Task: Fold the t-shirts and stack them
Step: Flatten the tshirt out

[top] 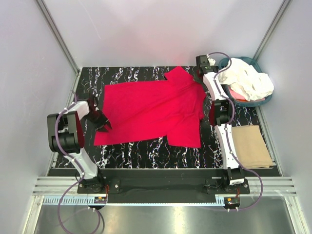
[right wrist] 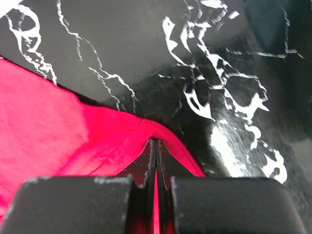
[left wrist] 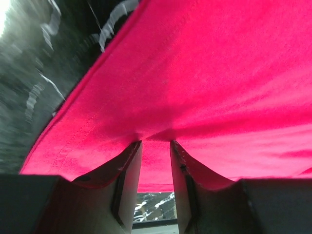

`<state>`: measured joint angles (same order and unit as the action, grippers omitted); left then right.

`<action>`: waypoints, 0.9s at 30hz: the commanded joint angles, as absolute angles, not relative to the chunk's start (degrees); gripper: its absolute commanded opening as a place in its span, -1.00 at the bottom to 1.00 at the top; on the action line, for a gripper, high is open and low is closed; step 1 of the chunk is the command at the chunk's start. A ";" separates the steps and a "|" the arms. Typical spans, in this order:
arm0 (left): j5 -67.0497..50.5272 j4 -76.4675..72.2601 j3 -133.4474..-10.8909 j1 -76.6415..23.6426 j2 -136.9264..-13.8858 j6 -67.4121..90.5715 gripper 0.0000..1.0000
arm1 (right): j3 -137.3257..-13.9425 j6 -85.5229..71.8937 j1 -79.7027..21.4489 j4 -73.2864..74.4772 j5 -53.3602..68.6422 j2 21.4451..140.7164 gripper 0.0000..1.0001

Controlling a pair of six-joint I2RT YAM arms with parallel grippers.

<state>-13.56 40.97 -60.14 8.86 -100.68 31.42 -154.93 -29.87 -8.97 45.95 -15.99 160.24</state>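
From above, the red t-shirt (top: 151, 109) lay spread flat across the middle of the black marbled table (top: 126, 148), one sleeve pointing far right. The left gripper (top: 103, 123) sat at the shirt's left edge. Off to the far right, the cream-white t-shirts (top: 248, 80) were heaped in the teal basket (top: 225, 63), and a cardboard sheet (top: 249, 145) lay near right. On the left wrist camera, the fingers stood partly spread, the red cloth nearly flat beneath their tips and table showing through the gap. Then the right wrist camera: the right gripper (right wrist: 155, 142) was pressed together, pinching a folded edge of the red t-shirt just above the table.
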 commanded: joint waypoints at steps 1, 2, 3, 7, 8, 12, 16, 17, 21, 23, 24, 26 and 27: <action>-7.29 40.87 -63.19 10.11 -103.01 26.37 -0.24 | -162.34 -26.99 -9.58 51.16 -16.35 163.75 -1.00; -8.08 40.78 -63.28 9.93 -102.14 25.58 -0.23 | -161.20 -26.90 -9.67 49.50 -16.09 161.30 -0.99; -9.30 40.78 -63.19 9.58 -101.69 25.14 -0.22 | -159.80 -26.46 -9.93 49.22 -15.82 159.54 -0.97; -12.21 40.17 -61.70 5.81 -98.98 24.08 -0.17 | -148.23 -24.52 -10.20 50.01 -14.24 149.17 -0.81; -12.83 39.99 -61.35 5.19 -98.36 24.00 -0.16 | -146.10 -24.35 -10.20 51.58 -13.98 144.71 -0.75; -14.15 39.73 -61.00 3.34 -95.28 23.64 -0.13 | -134.23 -25.04 -10.28 54.48 -11.08 134.23 -0.57; -13.80 39.64 -61.00 2.20 -91.77 25.04 -0.10 | -120.43 -25.75 -10.98 54.49 -8.44 123.96 -0.48; -14.06 39.64 -60.91 2.20 -91.24 25.31 -0.10 | -118.24 -25.49 -11.42 54.32 -7.39 122.45 -0.48; -14.50 39.64 -60.82 1.58 -89.21 26.54 -0.10 | -104.53 -23.56 -13.87 53.00 2.69 114.89 -0.50; -14.94 39.73 -60.47 0.97 -87.90 27.24 -0.10 | -93.56 -23.64 -15.37 49.51 4.65 109.62 -0.54; -15.12 39.73 -59.86 0.71 -87.28 27.68 -0.10 | -89.60 -24.08 -17.12 47.92 6.05 107.77 -0.56; -15.90 39.81 -58.98 0.26 -85.35 29.09 -0.09 | -79.66 -25.39 -18.45 43.62 7.29 102.78 -0.61; -16.69 39.90 -58.10 0.26 -84.65 29.35 -0.08 | -76.93 -26.53 -18.89 42.20 7.99 101.27 -0.66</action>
